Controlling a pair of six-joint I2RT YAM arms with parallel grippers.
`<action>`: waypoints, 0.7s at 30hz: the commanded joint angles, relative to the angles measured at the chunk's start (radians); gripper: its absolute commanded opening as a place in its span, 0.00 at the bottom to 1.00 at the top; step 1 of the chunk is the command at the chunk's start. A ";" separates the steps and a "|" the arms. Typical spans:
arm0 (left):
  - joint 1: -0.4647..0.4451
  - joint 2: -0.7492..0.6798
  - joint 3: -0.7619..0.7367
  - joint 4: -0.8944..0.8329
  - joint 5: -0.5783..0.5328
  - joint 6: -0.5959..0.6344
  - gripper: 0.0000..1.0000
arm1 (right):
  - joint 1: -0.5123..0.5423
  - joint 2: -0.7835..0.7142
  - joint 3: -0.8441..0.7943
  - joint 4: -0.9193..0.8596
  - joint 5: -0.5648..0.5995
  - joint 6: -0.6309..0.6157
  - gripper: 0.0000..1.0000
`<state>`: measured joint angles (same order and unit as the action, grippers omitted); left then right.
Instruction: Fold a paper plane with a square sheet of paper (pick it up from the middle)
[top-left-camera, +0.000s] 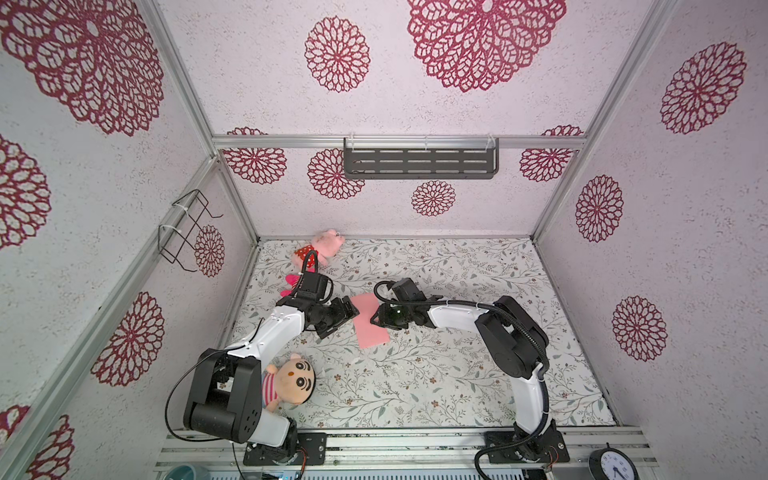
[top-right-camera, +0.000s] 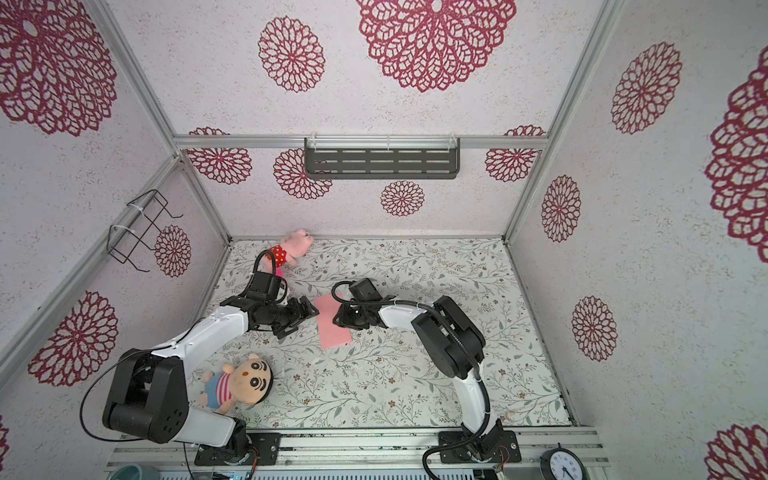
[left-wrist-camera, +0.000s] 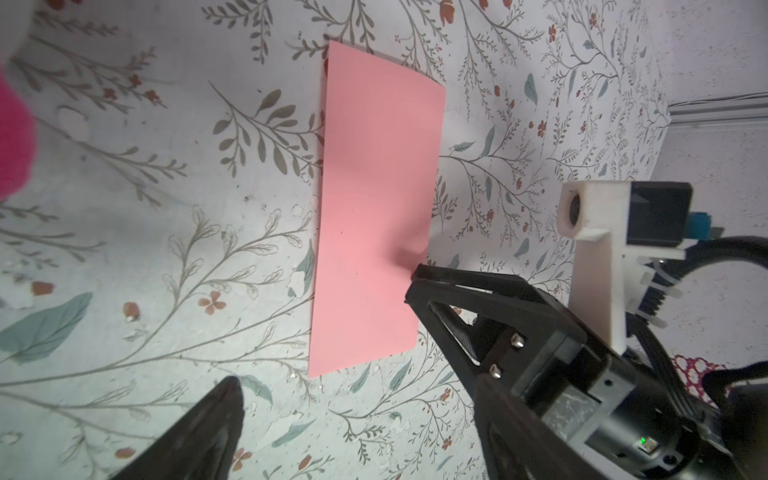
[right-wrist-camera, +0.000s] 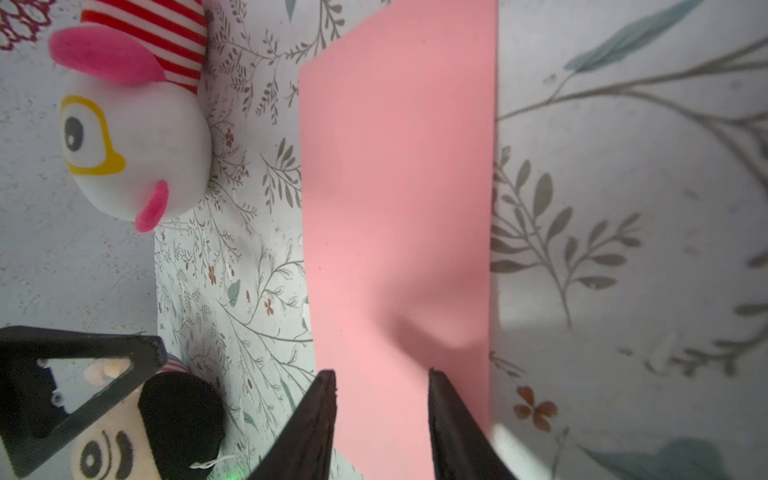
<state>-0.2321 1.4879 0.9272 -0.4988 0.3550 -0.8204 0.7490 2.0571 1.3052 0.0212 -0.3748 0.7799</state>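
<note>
Lying flat — pink paper (top-left-camera: 371, 319), folded in half.

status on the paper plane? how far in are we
Early. Done: the pink paper lies on the table as a narrow rectangle, so it looks folded in half once. In hand: the right gripper is down on one long edge, jaws part closed astride it, the paper flat there; the left gripper is open beside it, not touching. Left: nose folds, wings; no dart shape yet.
</note>
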 joint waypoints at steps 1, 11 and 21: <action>0.000 0.024 -0.017 0.050 0.033 -0.013 0.89 | -0.005 0.003 0.011 -0.049 0.006 0.018 0.41; -0.036 0.075 -0.051 0.090 0.128 -0.047 0.85 | -0.033 -0.120 -0.265 -0.040 0.020 0.084 0.41; -0.075 0.154 -0.093 0.180 0.177 -0.116 0.65 | -0.034 -0.148 -0.313 0.011 -0.001 0.115 0.40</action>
<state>-0.2974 1.6199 0.8379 -0.3775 0.5056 -0.9051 0.7174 1.8969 1.0206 0.1154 -0.3973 0.8692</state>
